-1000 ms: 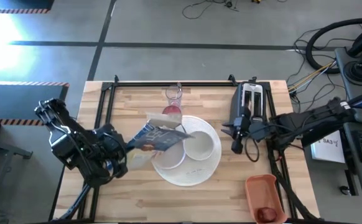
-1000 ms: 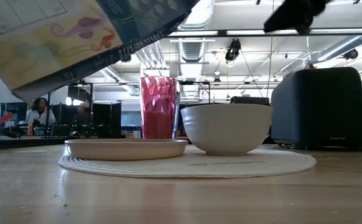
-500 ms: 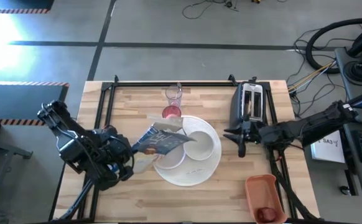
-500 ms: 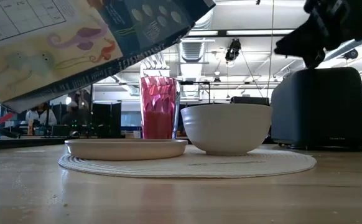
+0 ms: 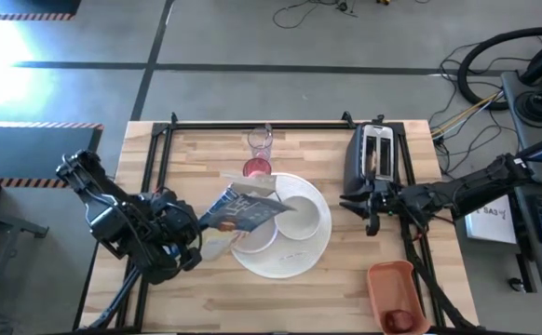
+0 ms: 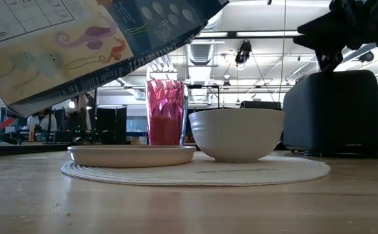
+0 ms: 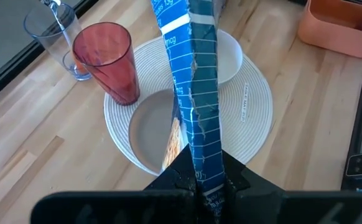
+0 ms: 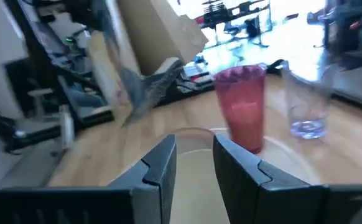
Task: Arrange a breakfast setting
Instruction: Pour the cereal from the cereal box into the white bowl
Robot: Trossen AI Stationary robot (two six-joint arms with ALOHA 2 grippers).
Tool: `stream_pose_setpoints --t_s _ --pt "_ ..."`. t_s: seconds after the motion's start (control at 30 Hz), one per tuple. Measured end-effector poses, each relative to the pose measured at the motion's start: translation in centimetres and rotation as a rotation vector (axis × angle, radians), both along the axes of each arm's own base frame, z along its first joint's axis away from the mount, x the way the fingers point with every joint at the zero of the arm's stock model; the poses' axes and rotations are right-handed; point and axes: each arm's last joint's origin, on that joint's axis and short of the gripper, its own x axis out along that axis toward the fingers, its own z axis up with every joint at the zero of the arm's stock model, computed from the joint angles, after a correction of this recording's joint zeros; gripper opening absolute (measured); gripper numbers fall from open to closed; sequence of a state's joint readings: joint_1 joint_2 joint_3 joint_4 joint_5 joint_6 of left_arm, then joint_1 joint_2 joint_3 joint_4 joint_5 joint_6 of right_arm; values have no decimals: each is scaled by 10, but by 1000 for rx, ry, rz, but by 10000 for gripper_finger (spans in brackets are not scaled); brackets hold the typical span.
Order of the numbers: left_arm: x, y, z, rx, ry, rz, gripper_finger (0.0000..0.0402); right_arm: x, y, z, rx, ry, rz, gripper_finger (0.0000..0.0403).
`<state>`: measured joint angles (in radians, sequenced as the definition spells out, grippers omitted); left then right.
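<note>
left claw [image 7: 201, 180] grasping blue box [image 5: 241, 208], tilted above small plate [image 7: 151, 127] | right claw [image 5: 372, 223] released, beside toaster [image 5: 372, 154]; bowl [image 6: 236, 133] ahead of it

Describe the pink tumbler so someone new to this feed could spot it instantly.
Start at the large white round placemat in the middle of the wooden table. At the placemat's far edge, left of the black toaster, stand two cups side by side. The pink tumbler is the one nearer the placemat: translucent red-pink, while its neighbour, the clear glass, is colourless.
</note>
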<state>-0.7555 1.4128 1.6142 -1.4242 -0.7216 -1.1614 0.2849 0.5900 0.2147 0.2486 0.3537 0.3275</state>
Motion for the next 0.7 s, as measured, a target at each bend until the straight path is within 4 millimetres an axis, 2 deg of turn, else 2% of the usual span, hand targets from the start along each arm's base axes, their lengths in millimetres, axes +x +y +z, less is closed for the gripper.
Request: stream_pose_setpoints --t_s 0.2,0.7 --pt "1 0 0 -4 -8 1 0 1 10 4 109 -43 282 95" --pt "2 -2 1 -23 -31 2 0 -4 16 -22 194 79 502 95"
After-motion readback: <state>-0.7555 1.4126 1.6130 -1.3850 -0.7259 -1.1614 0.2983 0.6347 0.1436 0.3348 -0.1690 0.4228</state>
